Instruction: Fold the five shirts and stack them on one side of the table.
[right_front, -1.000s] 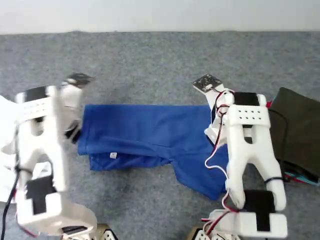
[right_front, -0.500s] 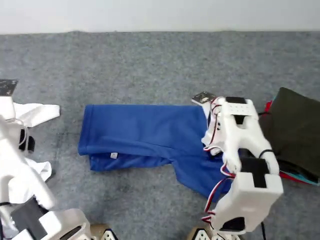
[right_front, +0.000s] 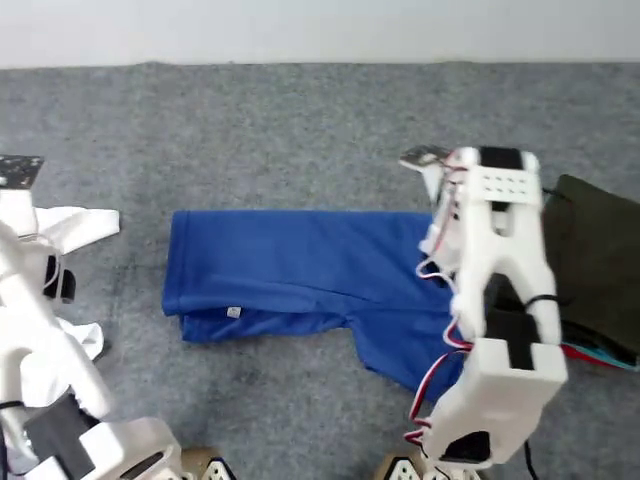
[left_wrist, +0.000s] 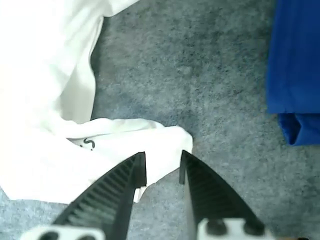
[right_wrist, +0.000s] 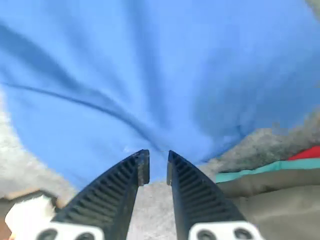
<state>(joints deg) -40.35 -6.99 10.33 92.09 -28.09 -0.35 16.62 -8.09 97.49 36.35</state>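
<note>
Sideways, blue shirt (right_front: 300, 275) (long axis left-right)

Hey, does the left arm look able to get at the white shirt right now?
Probably yes. The left gripper hangs open right over an edge of the white shirt, and nothing lies between them.

No text is legible: the white tag (right_front: 233, 313) on the blue shirt (right_front: 290, 265) and the dark mark (left_wrist: 88, 144) on the white shirt (left_wrist: 45, 75) cannot be read.
</note>
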